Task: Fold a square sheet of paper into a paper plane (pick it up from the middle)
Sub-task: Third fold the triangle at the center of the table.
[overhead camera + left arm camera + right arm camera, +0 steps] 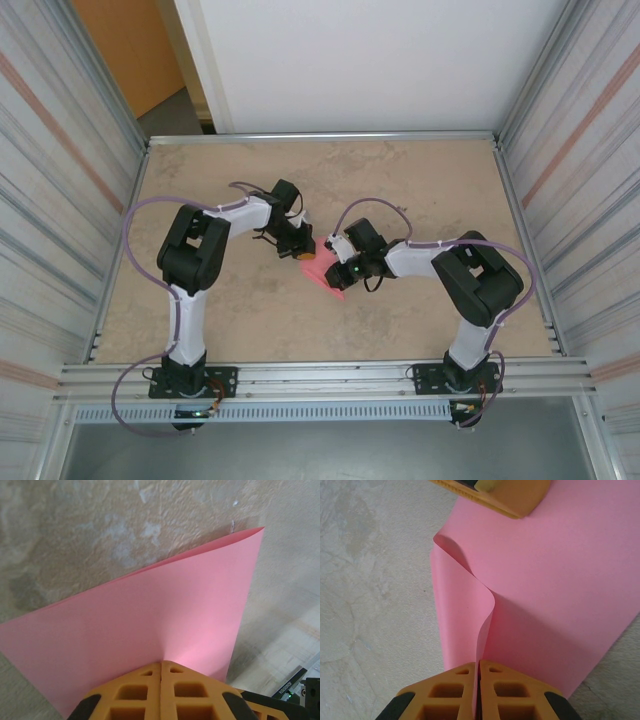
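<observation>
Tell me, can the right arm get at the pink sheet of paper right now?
Yes, it looks so: the right gripper is shut on one edge of the pink sheet of paper, the left gripper rests on top of the sheet, and nothing blocks the way.

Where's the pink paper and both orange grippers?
thin pink square paper sheet (150, 620): left wrist view, flat middle.
left orange gripper (161, 667): left wrist view, between fingertips.
right orange gripper (479, 667): right wrist view, between fingertips.

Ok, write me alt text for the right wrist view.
The right gripper, shut, pinches the near edge of the pink square sheet of paper, whose left part buckles up into a curled ridge. The left gripper meets the sheet at its far side. A mottled beige table lies beneath.
</observation>
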